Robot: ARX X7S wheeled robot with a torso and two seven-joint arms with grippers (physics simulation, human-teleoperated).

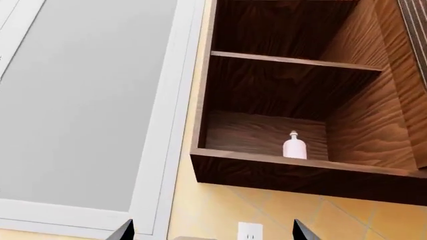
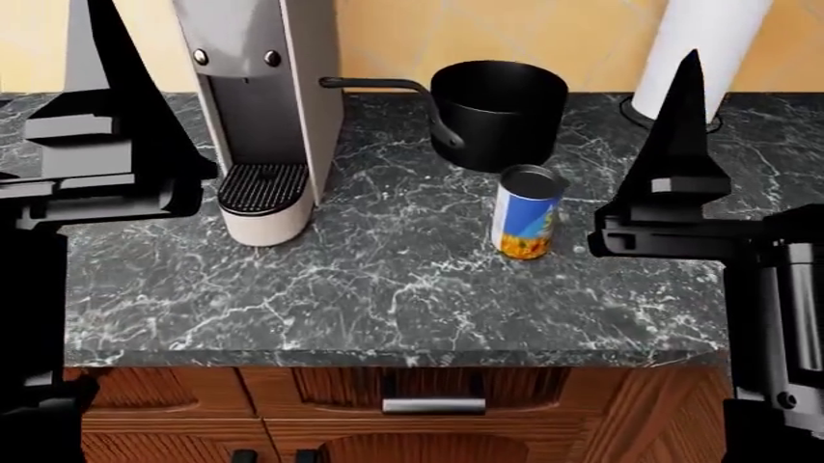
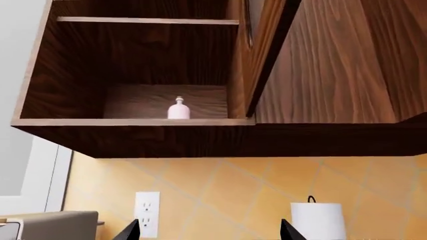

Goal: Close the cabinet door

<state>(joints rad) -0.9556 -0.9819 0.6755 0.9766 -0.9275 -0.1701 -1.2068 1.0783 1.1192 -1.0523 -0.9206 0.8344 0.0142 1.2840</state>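
Observation:
The upper wooden cabinet (image 3: 127,135) stands open, with a shelf and a small white bottle (image 3: 178,110) on its floor. Its door (image 3: 265,55) is swung out toward me and shows edge-on at the opening's right side. The left wrist view shows the same cabinet (image 1: 280,172) and bottle (image 1: 294,146) from below left. Both arms are raised over the counter. My left gripper (image 1: 213,234) is open with nothing between its fingers, well below the cabinet. My right gripper (image 3: 208,232) is open too and empty, below the cabinet's bottom edge. The cabinet is out of the head view.
On the marble counter (image 2: 386,289) stand a coffee machine (image 2: 258,96), a black pot (image 2: 500,106), a can (image 2: 526,212) and a paper towel roll (image 2: 701,48). A window (image 1: 80,100) lies left of the cabinet. A wall outlet (image 3: 147,212) sits on the tiled wall.

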